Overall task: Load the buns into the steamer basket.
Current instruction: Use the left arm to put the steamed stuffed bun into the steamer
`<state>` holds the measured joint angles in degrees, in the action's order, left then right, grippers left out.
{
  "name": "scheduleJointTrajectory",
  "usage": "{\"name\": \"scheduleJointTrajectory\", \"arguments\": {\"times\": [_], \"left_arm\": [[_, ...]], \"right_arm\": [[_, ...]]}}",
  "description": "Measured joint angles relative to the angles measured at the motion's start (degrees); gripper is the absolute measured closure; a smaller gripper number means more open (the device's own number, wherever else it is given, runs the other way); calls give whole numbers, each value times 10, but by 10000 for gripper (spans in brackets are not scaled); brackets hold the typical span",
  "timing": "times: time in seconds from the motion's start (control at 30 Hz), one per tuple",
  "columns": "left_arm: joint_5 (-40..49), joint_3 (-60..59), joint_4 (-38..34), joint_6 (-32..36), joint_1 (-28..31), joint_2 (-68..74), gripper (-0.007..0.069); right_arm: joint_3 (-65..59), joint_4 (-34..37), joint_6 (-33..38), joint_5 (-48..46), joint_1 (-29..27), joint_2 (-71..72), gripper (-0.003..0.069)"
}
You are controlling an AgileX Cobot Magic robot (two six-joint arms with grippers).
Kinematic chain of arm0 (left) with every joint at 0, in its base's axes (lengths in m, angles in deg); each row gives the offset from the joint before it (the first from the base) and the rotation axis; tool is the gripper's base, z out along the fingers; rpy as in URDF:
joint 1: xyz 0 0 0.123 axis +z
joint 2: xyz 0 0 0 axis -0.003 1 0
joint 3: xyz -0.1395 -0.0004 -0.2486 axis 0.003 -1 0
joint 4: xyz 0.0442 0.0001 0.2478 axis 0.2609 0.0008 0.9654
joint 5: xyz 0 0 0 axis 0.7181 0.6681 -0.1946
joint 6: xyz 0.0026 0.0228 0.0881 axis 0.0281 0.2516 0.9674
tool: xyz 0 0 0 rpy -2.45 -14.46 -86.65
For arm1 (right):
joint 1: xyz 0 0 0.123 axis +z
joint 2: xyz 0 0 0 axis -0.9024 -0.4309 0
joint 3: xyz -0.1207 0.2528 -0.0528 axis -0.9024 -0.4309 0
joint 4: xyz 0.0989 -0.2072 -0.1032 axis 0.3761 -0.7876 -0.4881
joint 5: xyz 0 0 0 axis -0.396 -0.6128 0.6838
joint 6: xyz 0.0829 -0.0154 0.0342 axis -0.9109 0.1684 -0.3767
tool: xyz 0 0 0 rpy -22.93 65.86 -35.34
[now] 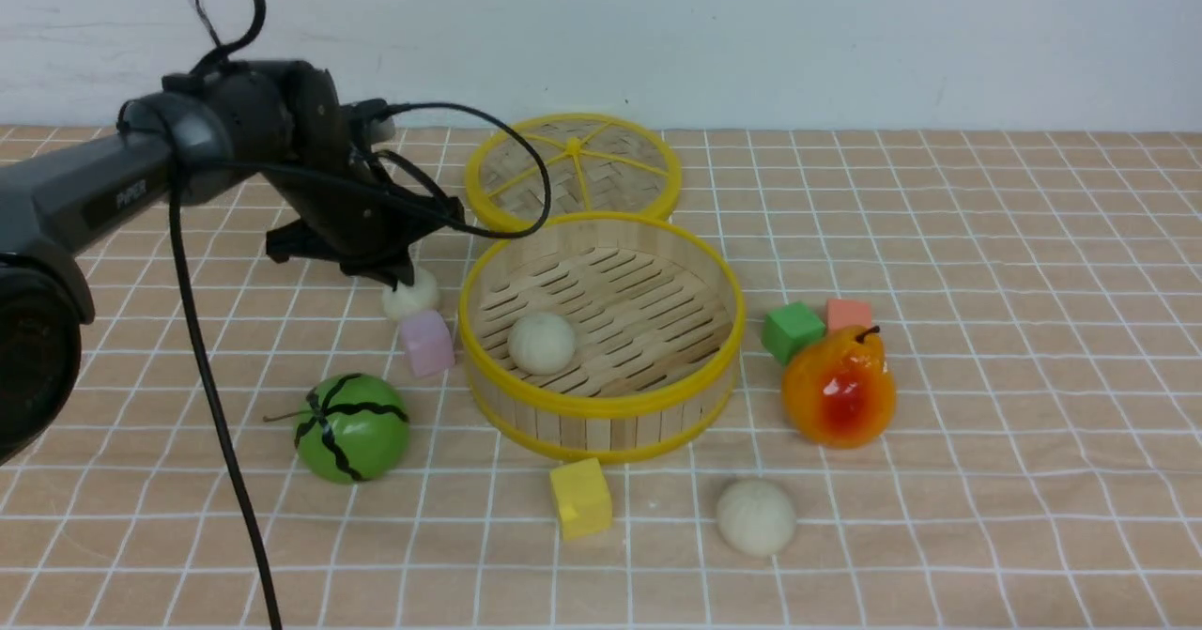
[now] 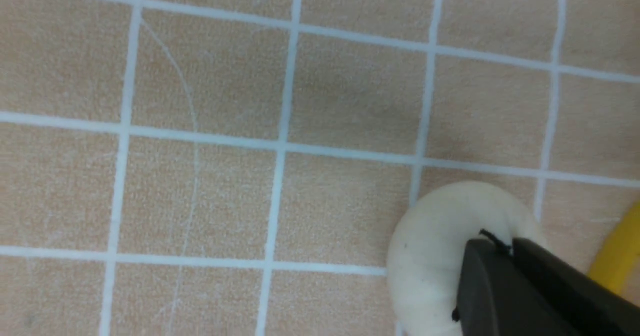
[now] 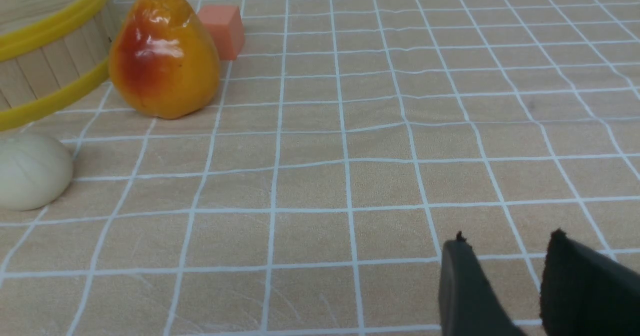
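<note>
Near bun (image 1: 756,517): lower right of centre, on table (image 1: 986,555). Right gripper (image 3: 505,246): parted, empty. Second bun (image 1: 543,343): inside steamer basket (image 1: 601,407), mid-frame. Third bun (image 1: 411,295): upper left of centre. Left gripper (image 2: 495,243): closed, tips over it; grip unclear. Risk: off-centre pinch rolls it into purple cube (image 1: 427,342).

One bun (image 1: 542,343) inside steamer basket (image 1: 602,330)

- bun (image 1: 542,343) sitting in the basket (image 1: 601,428)
- lid (image 1: 575,168) right behind it
- melon (image 1: 352,428) off to the left
- pear (image 1: 840,388) over on the right
</note>
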<state>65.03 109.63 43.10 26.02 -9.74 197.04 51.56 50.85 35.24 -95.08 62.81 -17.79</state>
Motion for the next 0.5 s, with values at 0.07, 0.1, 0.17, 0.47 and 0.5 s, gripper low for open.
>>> {"name": "scheduleJointTrajectory", "arguments": {"times": [0.07,0.1,0.17,0.47,0.5], "left_arm": [[16,21,-6,0,-1,-8,638],[26,41,-21,0,-2,-19,638],[30,65,-53,9,-11,-38,638],[34,75,-105,69,-71,-38,636],[33,75,-105,74,-78,-33,634]], "right_arm": [[0,0,0,0,0,0,420],[0,0,0,0,0,0,420],[0,0,0,0,0,0,420],[0,0,-1,0,0,0,420],[0,0,-2,0,0,0,420]]}}
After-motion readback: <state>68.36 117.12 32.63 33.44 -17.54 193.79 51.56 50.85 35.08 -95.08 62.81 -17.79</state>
